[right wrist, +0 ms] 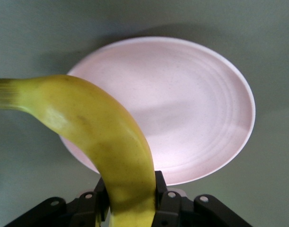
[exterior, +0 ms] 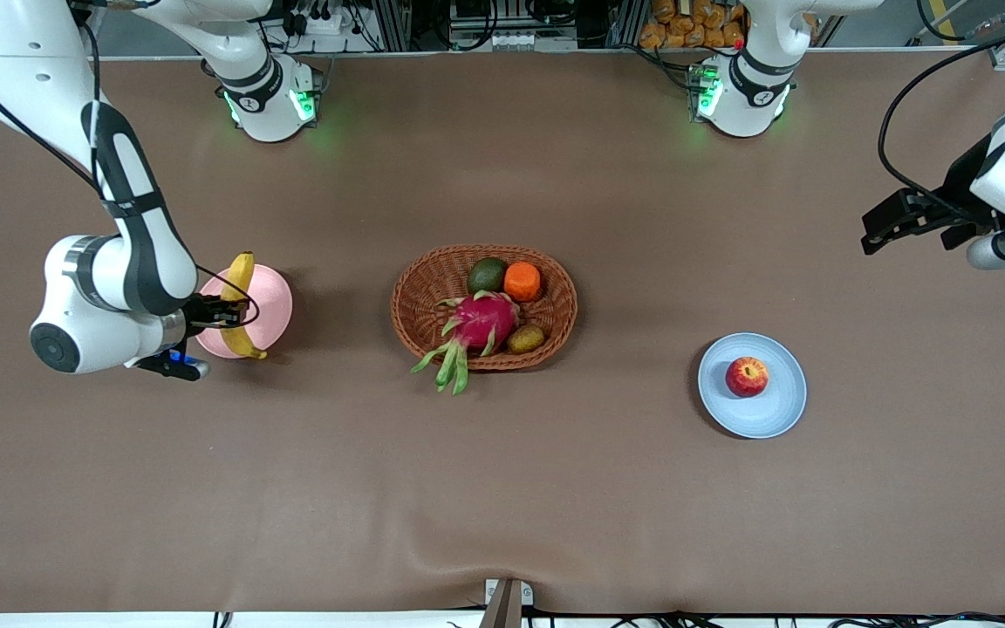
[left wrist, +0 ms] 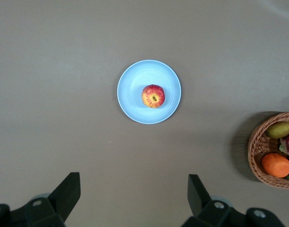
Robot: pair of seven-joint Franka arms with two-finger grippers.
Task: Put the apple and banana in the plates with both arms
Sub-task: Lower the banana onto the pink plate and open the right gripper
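The red apple [exterior: 747, 377] rests in the middle of the light blue plate [exterior: 775, 406]; both show in the left wrist view, apple [left wrist: 153, 96] on plate [left wrist: 131, 92]. My left gripper [exterior: 885, 228] is open and empty, up in the air toward the left arm's end of the table, apart from the blue plate; its gripper [left wrist: 133, 189] shows bare table between wide fingers. My right gripper [exterior: 222, 312] is shut on the yellow banana [exterior: 240, 283] and holds it over the pale pink plate [exterior: 276, 301]. In the right wrist view the gripper [right wrist: 127, 194] clamps the banana [right wrist: 97, 127] above the plate [right wrist: 191, 109].
A brown oval wicker basket [exterior: 406, 305] stands mid-table between the two plates, holding a pink dragon fruit [exterior: 478, 321], an orange fruit [exterior: 522, 281] and other fruit. Its edge shows in the left wrist view [left wrist: 256, 147]. Brown cloth covers the table.
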